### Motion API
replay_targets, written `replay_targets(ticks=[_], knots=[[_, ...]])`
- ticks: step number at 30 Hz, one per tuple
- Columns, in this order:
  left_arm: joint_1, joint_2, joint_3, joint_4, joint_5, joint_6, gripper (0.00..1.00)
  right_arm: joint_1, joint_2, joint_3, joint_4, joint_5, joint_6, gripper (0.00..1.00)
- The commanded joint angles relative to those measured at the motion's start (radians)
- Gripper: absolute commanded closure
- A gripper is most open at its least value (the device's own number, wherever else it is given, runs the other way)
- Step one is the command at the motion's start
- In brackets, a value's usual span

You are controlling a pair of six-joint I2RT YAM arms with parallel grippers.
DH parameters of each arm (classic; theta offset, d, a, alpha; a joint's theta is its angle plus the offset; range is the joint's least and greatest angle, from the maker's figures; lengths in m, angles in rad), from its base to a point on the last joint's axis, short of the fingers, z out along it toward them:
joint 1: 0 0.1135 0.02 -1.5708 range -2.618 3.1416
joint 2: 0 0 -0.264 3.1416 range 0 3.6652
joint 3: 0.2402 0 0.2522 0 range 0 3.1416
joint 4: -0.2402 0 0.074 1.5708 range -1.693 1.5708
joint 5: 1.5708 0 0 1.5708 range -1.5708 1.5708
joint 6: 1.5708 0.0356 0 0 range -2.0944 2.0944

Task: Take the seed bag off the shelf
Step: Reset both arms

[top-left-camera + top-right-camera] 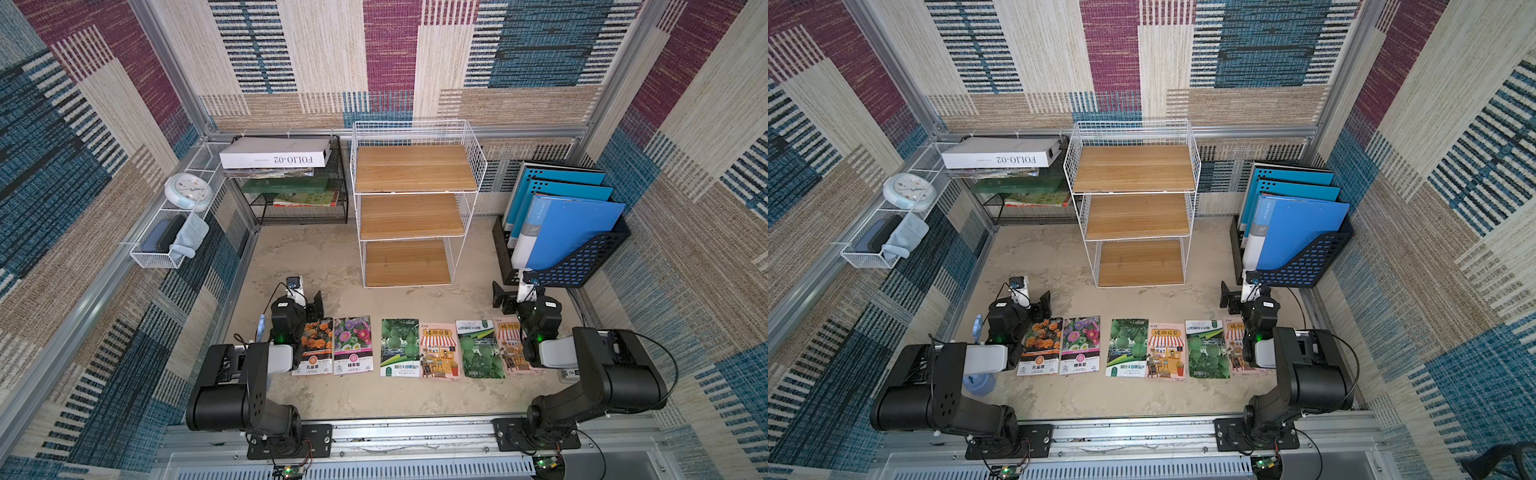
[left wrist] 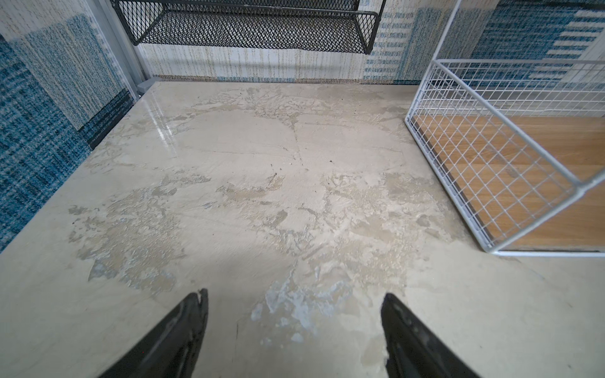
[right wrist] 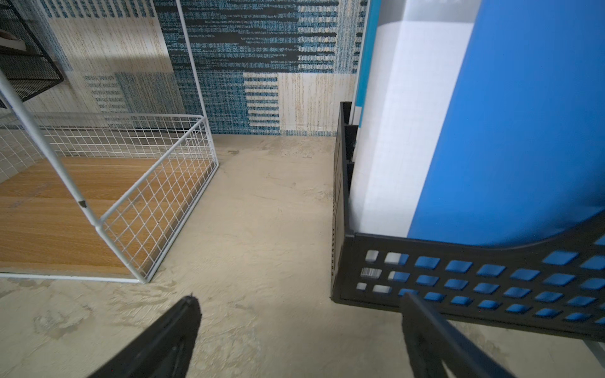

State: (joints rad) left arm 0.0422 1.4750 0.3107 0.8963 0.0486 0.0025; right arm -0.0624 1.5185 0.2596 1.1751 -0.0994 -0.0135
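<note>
Lying flat in a row on the table (image 1: 332,266), near the arms and well apart from the shelf (image 1: 415,168), six seed bags are showing their printed fronts in both top views. The marigold bag (image 1: 316,347) is carrying the characters 孔雀草 in its white band. The aster bag (image 1: 353,345) just beside it is showing a three-character name too small to read surely. Next along are sitting a green gourd bag (image 1: 400,348), a pink shopfront bag (image 1: 439,351) just beside it, a second green gourd bag (image 1: 480,349), and a second pink bag (image 1: 511,347) that the right arm is partly hiding; their lettering is too fine to read. All three wooden boards of the shelf are lying bare.

On the black mesh rack (image 1: 299,208) beside it, a white box (image 1: 274,156) is displaying "FOLIO-02", upside down from this angle. Blue folders (image 1: 573,228) are leaning in a black file holder (image 1: 590,262). Their spine print is unreadable, and a barcode sticker (image 3: 371,272) is peeking through one hole of the holder.

The left gripper (image 2: 294,301) is hovering over bare table with its jaws spread wide and nothing between them. The right gripper (image 3: 299,299) is likewise gaping and gripping nothing, one finger crossing in front of the file holder.
</note>
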Motion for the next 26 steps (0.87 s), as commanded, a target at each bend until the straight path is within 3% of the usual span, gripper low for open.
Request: replay_targets(ticks=[1, 26], knots=[[0.0, -0.001, -0.001, 0.03, 0.001, -0.004, 0.14, 0.0, -0.003, 0.001, 0.012, -0.006, 0.001, 0.01], [0.001, -0.001, 0.0, 0.03, 0.006, -0.002, 0.14, 0.001, -0.001, 0.003, 0.009, -0.004, 0.001, 0.01]])
